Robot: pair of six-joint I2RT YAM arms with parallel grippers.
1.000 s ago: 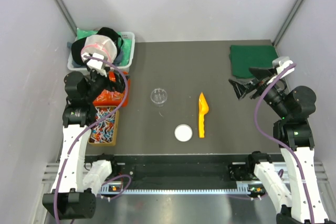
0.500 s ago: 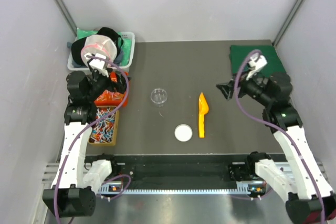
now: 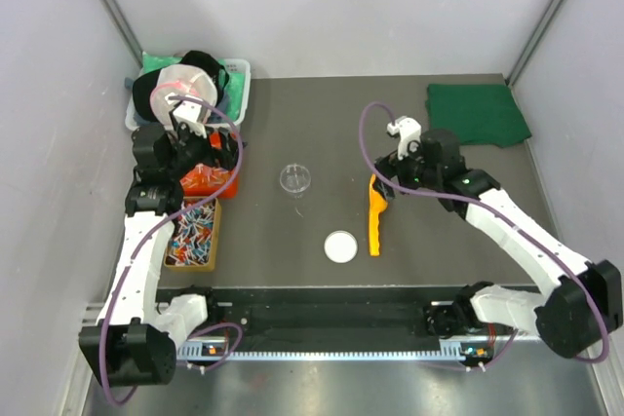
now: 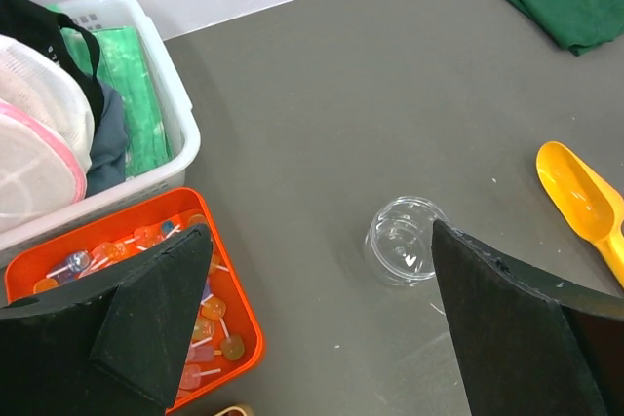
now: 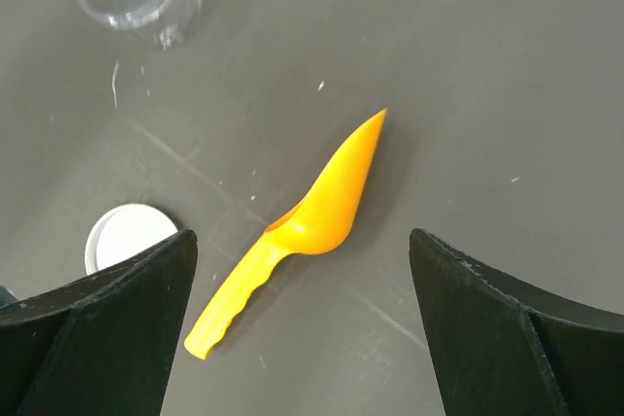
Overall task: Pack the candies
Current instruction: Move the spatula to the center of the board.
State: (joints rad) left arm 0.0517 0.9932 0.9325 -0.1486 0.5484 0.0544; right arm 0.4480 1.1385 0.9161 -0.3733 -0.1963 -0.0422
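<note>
The candies [image 3: 192,234] are tiny mixed-colour wrapped sweets heaped in a tan box at the left, under my left arm. An orange scoop [image 3: 375,213] lies flat mid-table with its bowl pointing away. My right gripper [image 3: 383,178] hovers over the scoop's bowl end. In the right wrist view the scoop [image 5: 302,231] lies between the wide-apart jaws of the right gripper [image 5: 300,241], which touch nothing. My left gripper [image 4: 320,231] is open above the table, between an orange tray [image 4: 234,338] and a clear cup [image 4: 407,239].
The clear cup [image 3: 296,178] stands left of the scoop, with a white lid [image 3: 341,246] nearer the front. The orange tray [image 3: 205,180] holds lollipops. A white basket [image 3: 234,94] of cloth items fills the back left. A green cloth [image 3: 476,112] lies back right.
My right arm has swung left from beside the green cloth to above the scoop. The left arm has shifted only slightly.
</note>
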